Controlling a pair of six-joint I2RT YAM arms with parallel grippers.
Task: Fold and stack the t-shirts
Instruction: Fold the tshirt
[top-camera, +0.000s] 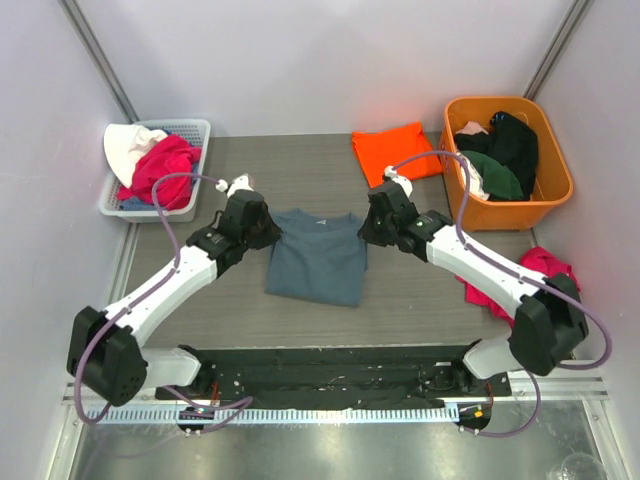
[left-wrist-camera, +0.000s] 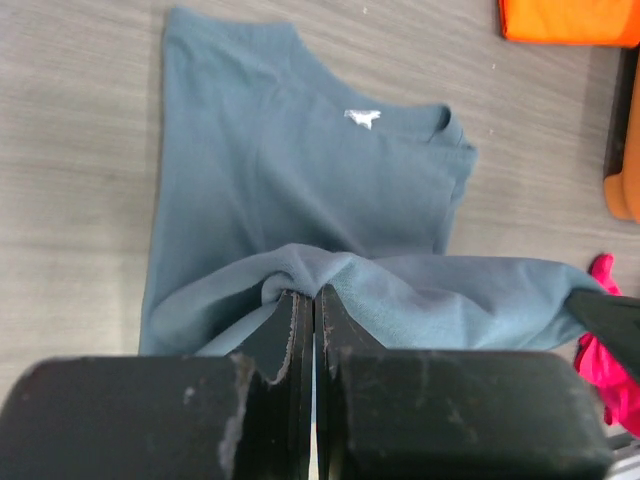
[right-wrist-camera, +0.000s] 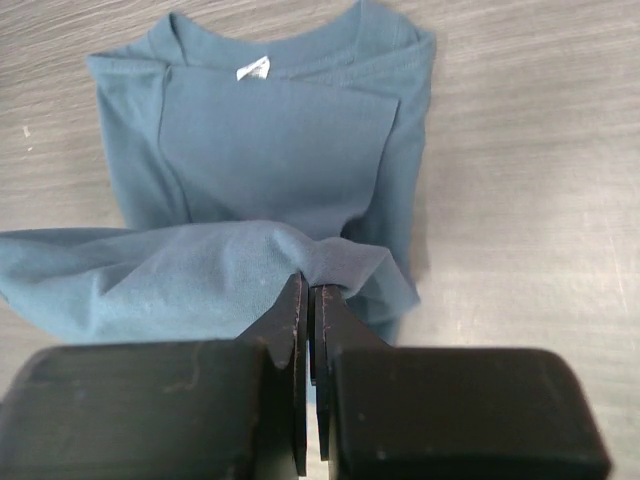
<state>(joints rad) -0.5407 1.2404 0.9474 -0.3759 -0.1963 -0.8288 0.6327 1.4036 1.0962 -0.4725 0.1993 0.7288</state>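
Note:
The slate blue-grey t-shirt (top-camera: 315, 262) lies mid-table with its sleeves folded in and its collar and white tag (right-wrist-camera: 253, 68) facing the far side. My left gripper (top-camera: 268, 232) is shut on a pinch of its fabric at the left side, seen bunched at the fingertips in the left wrist view (left-wrist-camera: 308, 292). Over on the right side, my right gripper (top-camera: 365, 232) is likewise shut on a pinch (right-wrist-camera: 312, 285). The held edge hangs as a raised band between them, above the flat part (left-wrist-camera: 300, 170). The folded orange t-shirt (top-camera: 395, 150) rests at the back.
An orange tub (top-camera: 548, 195) with dark and green clothes stands at the back right. A pale basket (top-camera: 195, 128) holding pink and white clothes sits at the back left. A pink garment (top-camera: 545, 263) lies by the right arm.

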